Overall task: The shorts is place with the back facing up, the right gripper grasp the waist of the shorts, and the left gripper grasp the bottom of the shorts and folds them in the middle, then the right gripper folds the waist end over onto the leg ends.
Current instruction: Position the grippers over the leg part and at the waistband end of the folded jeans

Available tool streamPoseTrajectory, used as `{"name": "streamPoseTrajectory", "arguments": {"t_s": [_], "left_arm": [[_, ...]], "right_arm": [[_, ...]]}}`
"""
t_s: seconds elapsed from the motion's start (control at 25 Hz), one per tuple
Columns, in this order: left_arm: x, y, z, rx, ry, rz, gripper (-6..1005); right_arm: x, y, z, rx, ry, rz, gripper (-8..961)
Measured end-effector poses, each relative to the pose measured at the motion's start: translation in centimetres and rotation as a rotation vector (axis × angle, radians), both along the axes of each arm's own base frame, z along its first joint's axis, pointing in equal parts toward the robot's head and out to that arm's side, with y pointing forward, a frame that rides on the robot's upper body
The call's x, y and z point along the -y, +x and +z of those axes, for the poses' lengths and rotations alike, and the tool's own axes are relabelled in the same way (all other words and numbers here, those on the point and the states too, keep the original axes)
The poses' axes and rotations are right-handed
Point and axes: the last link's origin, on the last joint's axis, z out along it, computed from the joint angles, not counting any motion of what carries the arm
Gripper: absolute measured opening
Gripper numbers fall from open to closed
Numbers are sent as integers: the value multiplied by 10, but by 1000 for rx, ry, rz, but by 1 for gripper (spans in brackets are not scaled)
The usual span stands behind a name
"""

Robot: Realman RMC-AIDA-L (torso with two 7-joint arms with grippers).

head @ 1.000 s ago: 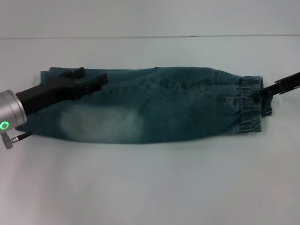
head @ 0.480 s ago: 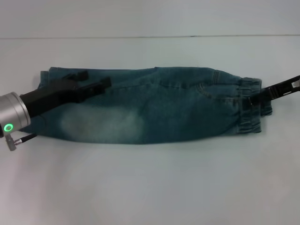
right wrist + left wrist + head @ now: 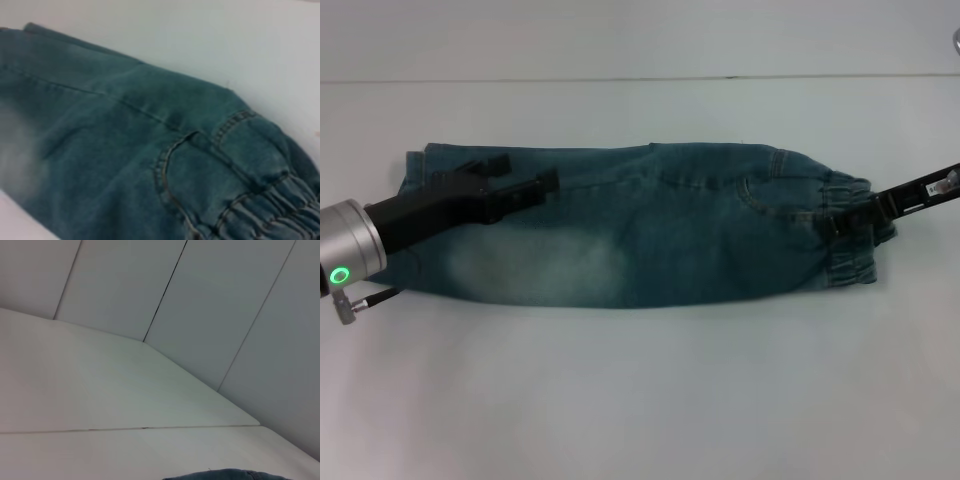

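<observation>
The shorts (image 3: pixel 650 230) lie across the table, folded lengthwise into one long faded denim strip. The waist of the shorts (image 3: pixel 850 255) is at the right end and the leg ends (image 3: pixel 415 170) at the left end. My right gripper (image 3: pixel 847 220) reaches in from the right and lies over the gathered waistband. The right wrist view shows a back pocket seam (image 3: pixel 165 165) and the elastic band (image 3: pixel 270 212) close up. My left gripper (image 3: pixel 525 175) hovers open over the left part of the shorts, holding nothing. Only a sliver of denim (image 3: pixel 230 474) shows in the left wrist view.
The shorts rest on a white table (image 3: pixel 640 400) with bare surface in front of and behind them. A pale wall (image 3: pixel 225 300) rises behind the table's far edge.
My right gripper has moved left from beside the waistband to over it. The left gripper has shifted slightly right and down over the shorts.
</observation>
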Motion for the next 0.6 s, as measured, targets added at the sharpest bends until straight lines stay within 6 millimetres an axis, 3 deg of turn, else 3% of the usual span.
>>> {"name": "streamPoseTrajectory", "arguments": {"t_s": [0.52,0.6], "left_arm": [[0,2,-2,-2,5,-11,937],[0,2,-2,-2,4,-13,936]], "right_arm": [[0,0,0,3,2,7,871],[-1,0,0,6,2,12,777]]}}
